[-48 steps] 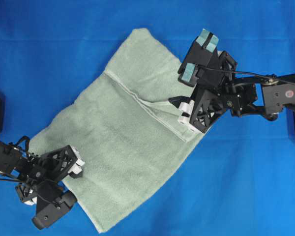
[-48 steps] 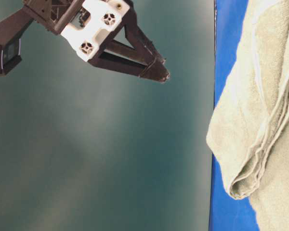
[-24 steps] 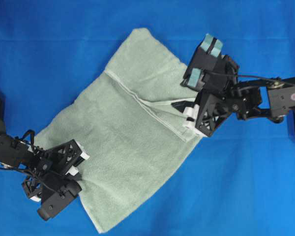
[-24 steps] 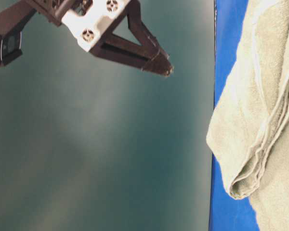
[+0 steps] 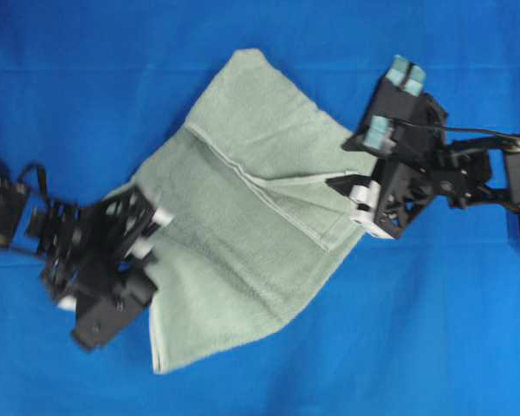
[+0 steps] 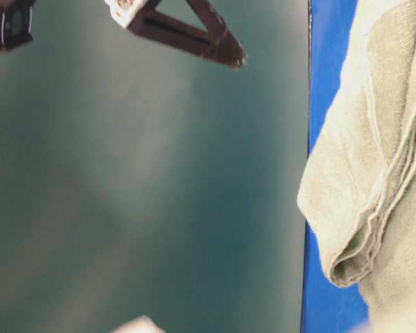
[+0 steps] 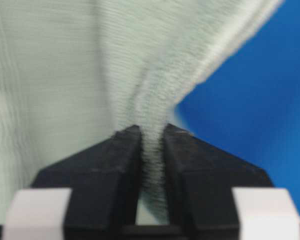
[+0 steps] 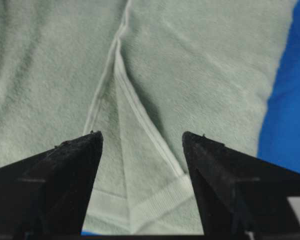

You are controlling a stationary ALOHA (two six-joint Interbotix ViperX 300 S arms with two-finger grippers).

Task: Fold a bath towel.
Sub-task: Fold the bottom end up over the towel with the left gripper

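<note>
The bath towel (image 5: 243,225), pale sage green, lies slantwise on the blue cloth with a folded flap and light hems across its middle. My left gripper (image 5: 153,236) is shut on the towel's left corner. The left wrist view shows a bunched ridge of towel (image 7: 50,75) pinched between the black jaws of my left gripper (image 7: 152,132). My right gripper (image 5: 340,192) hangs open over the towel's right corner. In the right wrist view my right gripper (image 8: 142,135) has its jaws spread wide above the hemmed corner (image 8: 155,200), with nothing between them.
Blue cloth (image 5: 433,329) covers the table all round the towel. At table level the towel's folded edge (image 6: 353,257) rises at the right, and a black gripper finger (image 6: 208,38) shows at the top against a dark green backdrop.
My left gripper has shut on the towel's left corner and carried it up and to the right, drawing that edge inward. My right gripper has drifted right, still open.
</note>
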